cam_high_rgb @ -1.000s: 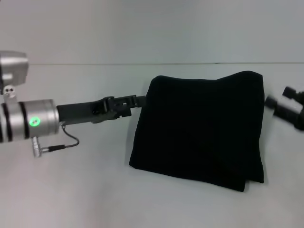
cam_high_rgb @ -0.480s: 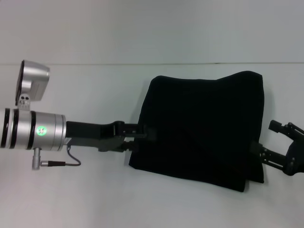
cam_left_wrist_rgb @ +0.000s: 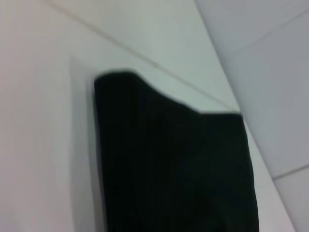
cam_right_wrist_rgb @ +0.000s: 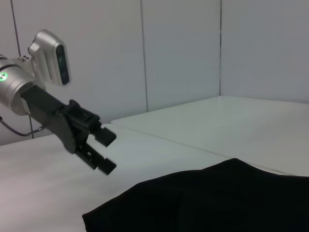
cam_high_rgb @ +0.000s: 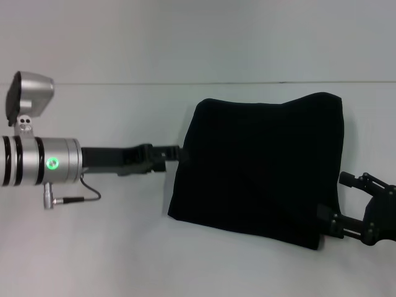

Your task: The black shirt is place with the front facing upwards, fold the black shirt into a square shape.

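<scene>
The black shirt [cam_high_rgb: 260,173] lies folded into a rough square on the white table, right of centre. No lettering or label shows. It also shows in the left wrist view [cam_left_wrist_rgb: 174,164] and the right wrist view [cam_right_wrist_rgb: 217,198]. My left gripper [cam_high_rgb: 178,153] is at the shirt's left edge, about halfway along it. In the right wrist view the left gripper [cam_right_wrist_rgb: 107,152] is open and empty, just off the cloth. My right gripper [cam_high_rgb: 331,197] is open at the shirt's near right corner, one finger on each side of the corner's edge, holding nothing.
The white table [cam_high_rgb: 124,247] spreads to the left and in front of the shirt. A pale wall [cam_high_rgb: 185,37] stands behind the table's far edge. The left arm's silver wrist [cam_high_rgb: 43,162] and its cable reach in from the left.
My left gripper has come down a little, staying at the shirt's left edge. My right gripper has shifted a little left and nearer, to the near right corner.
</scene>
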